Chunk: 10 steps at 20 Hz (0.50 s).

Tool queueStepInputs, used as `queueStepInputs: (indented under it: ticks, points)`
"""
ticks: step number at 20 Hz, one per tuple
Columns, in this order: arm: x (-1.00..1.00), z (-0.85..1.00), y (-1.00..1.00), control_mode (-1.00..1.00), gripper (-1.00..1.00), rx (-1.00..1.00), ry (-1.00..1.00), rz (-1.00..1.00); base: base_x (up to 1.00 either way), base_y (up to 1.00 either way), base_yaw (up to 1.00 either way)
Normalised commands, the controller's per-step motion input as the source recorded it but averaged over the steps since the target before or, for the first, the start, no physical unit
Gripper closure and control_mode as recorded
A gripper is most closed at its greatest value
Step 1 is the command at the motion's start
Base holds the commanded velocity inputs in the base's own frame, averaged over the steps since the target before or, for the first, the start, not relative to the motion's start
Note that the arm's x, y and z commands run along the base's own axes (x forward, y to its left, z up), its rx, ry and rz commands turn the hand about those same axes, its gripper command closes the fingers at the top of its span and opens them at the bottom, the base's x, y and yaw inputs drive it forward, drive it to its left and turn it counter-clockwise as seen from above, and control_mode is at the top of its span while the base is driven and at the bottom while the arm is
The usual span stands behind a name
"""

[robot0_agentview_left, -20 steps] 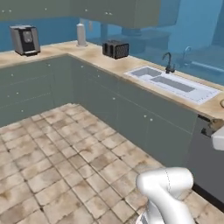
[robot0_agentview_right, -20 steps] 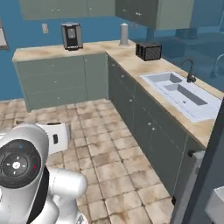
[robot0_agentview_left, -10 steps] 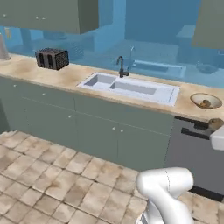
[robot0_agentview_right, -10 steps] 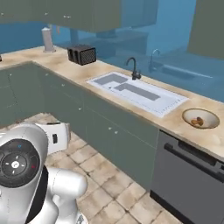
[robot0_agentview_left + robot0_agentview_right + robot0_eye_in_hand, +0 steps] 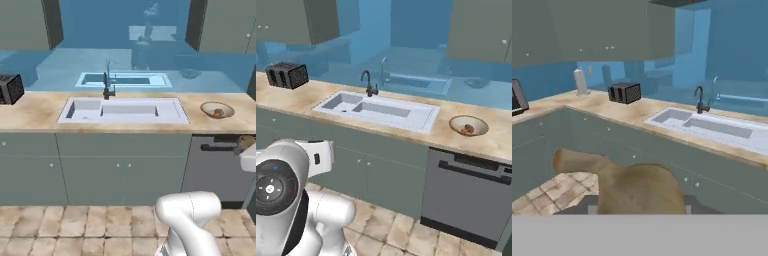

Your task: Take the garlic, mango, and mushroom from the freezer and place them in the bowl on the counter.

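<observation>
In the hand view a tan-brown mushroom [image 5: 637, 187] sits low between my two dark fingertips, its stem pointing left; my gripper [image 5: 639, 205] is shut on it. In the left base view the same mushroom [image 5: 245, 141] shows as a tan lump at the right edge, below the counter top. The bowl [image 5: 216, 110] [image 5: 468, 126] stands on the beige counter [image 5: 35, 112] right of the white sink [image 5: 125, 110]. Small brownish-orange lumps lie in it, too small to tell what they are. The freezer is out of view; garlic and mango I cannot make out.
A dark dishwasher front [image 5: 466, 192] sits under the bowl, between grey-green cabinet fronts [image 5: 100, 170]. A black toaster [image 5: 288, 75] stands at the counter's left end, a faucet [image 5: 106, 86] behind the sink. Tiled floor [image 5: 75, 230] lies before the cabinets.
The base has turned, so the whole picture swung from the corner counters round to the sink and the bowl. The grip on the mushroom is the same.
</observation>
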Motion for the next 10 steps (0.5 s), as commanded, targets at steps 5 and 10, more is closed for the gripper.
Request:
queueStepInputs:
  ticks: [5,10]
  points:
    - [0.00,0.00,0.00,1.00,1.00,0.00,0.00,0.00,0.73,0.69,-0.66]
    - [0.00,0.00,0.00,1.00,1.00,0.00,0.00,0.00,0.76,-0.03,-0.57]
